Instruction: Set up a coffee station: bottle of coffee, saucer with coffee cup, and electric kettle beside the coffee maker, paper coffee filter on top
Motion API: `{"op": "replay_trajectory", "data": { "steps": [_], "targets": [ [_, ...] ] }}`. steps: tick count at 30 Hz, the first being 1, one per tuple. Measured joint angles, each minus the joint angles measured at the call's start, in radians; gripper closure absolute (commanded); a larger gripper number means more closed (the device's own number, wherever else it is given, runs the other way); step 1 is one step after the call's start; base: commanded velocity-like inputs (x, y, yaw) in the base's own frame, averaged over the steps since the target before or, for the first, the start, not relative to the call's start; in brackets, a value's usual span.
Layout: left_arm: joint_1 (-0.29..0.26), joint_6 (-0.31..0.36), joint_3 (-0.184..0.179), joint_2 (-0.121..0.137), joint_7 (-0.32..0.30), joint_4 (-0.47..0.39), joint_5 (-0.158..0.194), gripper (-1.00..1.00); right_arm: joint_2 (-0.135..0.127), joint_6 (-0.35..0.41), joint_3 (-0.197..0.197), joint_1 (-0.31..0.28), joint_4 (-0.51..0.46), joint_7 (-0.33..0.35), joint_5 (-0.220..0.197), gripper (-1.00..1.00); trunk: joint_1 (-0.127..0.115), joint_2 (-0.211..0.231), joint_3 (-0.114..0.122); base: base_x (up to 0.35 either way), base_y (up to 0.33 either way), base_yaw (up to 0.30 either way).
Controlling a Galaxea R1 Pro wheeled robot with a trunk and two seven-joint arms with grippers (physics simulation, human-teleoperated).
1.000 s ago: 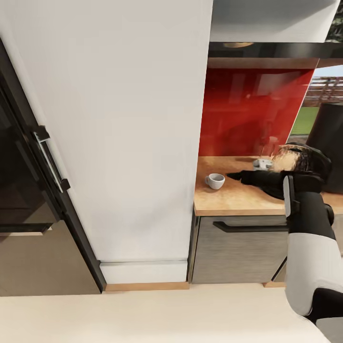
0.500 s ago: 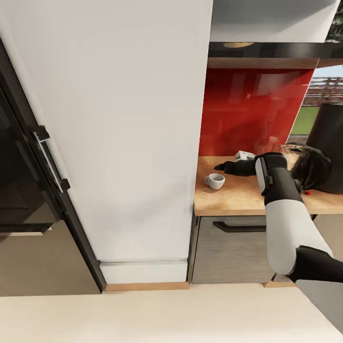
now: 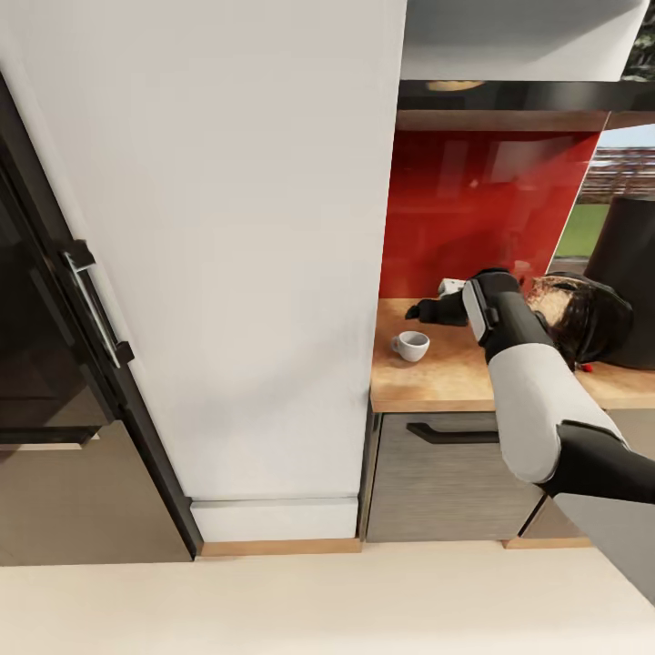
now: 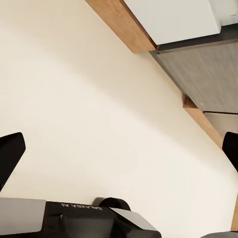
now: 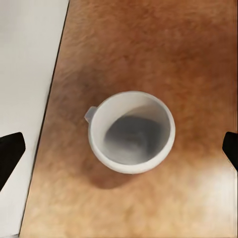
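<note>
The white coffee cup (image 3: 411, 345) (image 5: 131, 131) stands upright and empty on the wood-look countertop (image 3: 455, 377), close to the tall white cabinet side. My right gripper (image 3: 420, 312) (image 5: 120, 151) hovers just above and behind the cup, open, its dark fingertips (image 5: 10, 153) far apart on either side of it and not touching. The glass electric kettle (image 3: 582, 318) with black trim sits further right on the counter. Behind it the dark coffee maker (image 3: 628, 264) is cut off by the picture's edge. A glossy black kitchen shelf (image 3: 509, 94) spans the wall above. My left gripper (image 4: 119, 153) is open over the floor.
A tall white cabinet panel (image 3: 227, 255) rises directly left of the cup. A red glossy backsplash (image 3: 482, 209) closes the counter's back. Dark grey drawer fronts with a black handle (image 3: 450, 434) sit below. A black oven door (image 3: 45, 318) is at far left. Cream floor (image 4: 99, 99) lies beneath.
My right arm has swung left and deeper over the counter, carrying the gripper from beside the kettle to just above the cup. The cup and kettle have stayed put.
</note>
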Motion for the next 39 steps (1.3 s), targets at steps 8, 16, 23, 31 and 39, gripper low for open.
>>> {"op": "replay_trajectory", "data": {
  "steps": [8,16,23,31,39],
  "targets": [
    [0.0,0.001,0.0,0.0,-0.005,0.0,0.0,-1.0,0.006,0.0,0.0,-0.046,0.048,-0.147,0.0,-1.0,0.0,0.0,0.0,0.0,0.0,0.0],
    [0.0,0.0,0.0,0.0,-0.008,0.0,0.0,-1.0,0.004,0.0,0.0,-0.051,0.104,-0.191,0.001,-1.0,0.0,0.0,0.0,0.0,0.0,0.0],
    [0.0,0.001,0.0,0.0,-0.009,0.0,0.0,-1.0,0.003,0.0,0.0,-0.051,0.141,-0.193,0.001,-1.0,0.0,0.0,0.0,0.0,0.0,0.0],
    [0.0,0.001,0.0,0.0,-0.009,0.0,0.0,-1.0,-0.001,-0.001,-0.001,-0.051,0.148,-0.193,0.002,-1.0,0.0,0.0,0.0,0.026,-0.006,0.0],
    [0.0,0.001,-0.001,0.001,-0.008,0.0,0.0,-1.0,-0.001,0.0,-0.002,-0.051,0.148,-0.193,0.001,-1.0,0.0,0.0,0.0,0.053,-0.026,0.0]
  ]
}}
